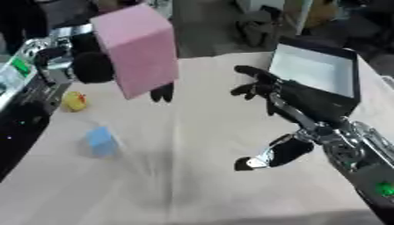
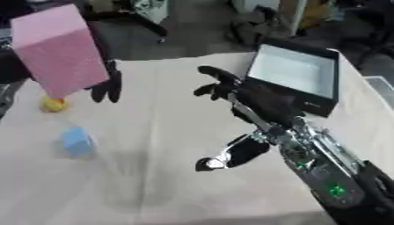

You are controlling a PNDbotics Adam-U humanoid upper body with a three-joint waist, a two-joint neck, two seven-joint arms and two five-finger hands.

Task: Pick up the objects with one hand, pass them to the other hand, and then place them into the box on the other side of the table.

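A big pink block (image 1: 137, 48) hangs in the air at the upper left, held up by my left hand (image 1: 92, 67), whose fingers (image 1: 162, 93) curl round its far lower edge. My right hand (image 1: 286, 101) stretches in from the lower right, open, fingers spread toward the block with a gap of table between them; its thumb (image 1: 269, 156) points down and left. A black box (image 1: 315, 72) with a white inside lies open at the far right, just behind the right hand. On the table at the left lie a light blue block (image 1: 100, 141) and a small yellow thing (image 1: 74, 100).
The cloth-covered table (image 1: 192, 176) spreads across the middle and front. My left arm's black and silver parts (image 1: 31, 83) fill the left edge. Dark clutter stands on the floor beyond the table's far edge.
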